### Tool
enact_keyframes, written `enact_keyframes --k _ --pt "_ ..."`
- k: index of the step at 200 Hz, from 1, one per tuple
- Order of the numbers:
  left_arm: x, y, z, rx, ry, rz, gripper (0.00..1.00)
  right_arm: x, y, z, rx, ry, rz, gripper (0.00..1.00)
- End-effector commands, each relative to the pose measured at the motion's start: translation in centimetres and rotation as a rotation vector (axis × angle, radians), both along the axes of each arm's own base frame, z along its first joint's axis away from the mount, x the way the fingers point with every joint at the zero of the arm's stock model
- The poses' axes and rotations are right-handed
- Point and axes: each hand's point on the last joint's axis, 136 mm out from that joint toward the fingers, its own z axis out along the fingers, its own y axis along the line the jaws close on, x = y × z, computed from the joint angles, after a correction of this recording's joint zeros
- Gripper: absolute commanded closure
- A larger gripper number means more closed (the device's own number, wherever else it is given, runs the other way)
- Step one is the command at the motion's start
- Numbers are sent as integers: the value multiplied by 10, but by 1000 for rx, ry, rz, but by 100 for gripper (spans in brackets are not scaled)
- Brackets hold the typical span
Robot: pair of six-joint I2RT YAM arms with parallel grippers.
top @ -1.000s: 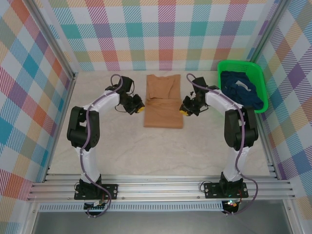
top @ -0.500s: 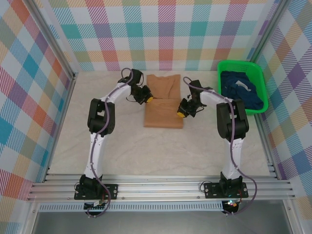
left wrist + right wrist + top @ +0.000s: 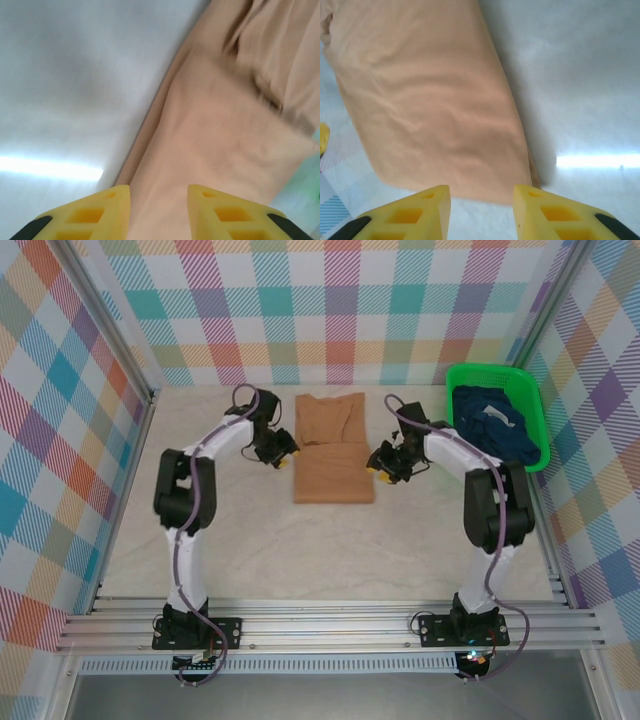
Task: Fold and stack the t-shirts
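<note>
A tan-orange t-shirt (image 3: pixel 335 452) lies folded into a long strip in the middle of the table, its near half doubled over. My left gripper (image 3: pixel 284 456) sits just off the shirt's left edge, and my right gripper (image 3: pixel 377 466) sits just off its right edge. In the left wrist view the yellow jaws of the left gripper (image 3: pixel 159 212) stand apart over the tan cloth (image 3: pixel 225 130) with nothing between them. The right gripper (image 3: pixel 481 212) is open too, just short of the shirt's edge (image 3: pixel 435 100). Dark navy t-shirts (image 3: pixel 492 422) lie bunched in the basket.
The bright green mesh basket (image 3: pixel 533 390) stands at the back right corner against the right wall. Checked walls close the table on three sides. Bare pale tabletop (image 3: pixel 330 550) stretches from the shirt to the arm bases.
Both grippers have opened and let go of the tan shirt's edges. The left gripper has drawn back leftward and nearer; the right gripper has barely moved.
</note>
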Motion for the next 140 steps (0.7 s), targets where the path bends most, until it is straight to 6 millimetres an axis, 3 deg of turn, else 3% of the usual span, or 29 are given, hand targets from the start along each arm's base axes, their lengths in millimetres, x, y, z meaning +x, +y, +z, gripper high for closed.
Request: enact_keyframes --k 1,17,40,104,140 --pt "-54 -6 -1 -36 45 -1 61 -29 7 -14 65 68 12 57" --pt "-80 -12 -12 -110 80 47 56 -37 10 -18 92 86 14 52" --pt "-92 -26 -25 -164 109 66 54 -39 12 -29 103 115 7 50" --pt "-90 -38 -55 -77 150 14 63 -36 16 -56 114 200 -31 52" --pt "-75 -38 -54 -54 109 15 71 -30 18 -62 107 222 -32 61"
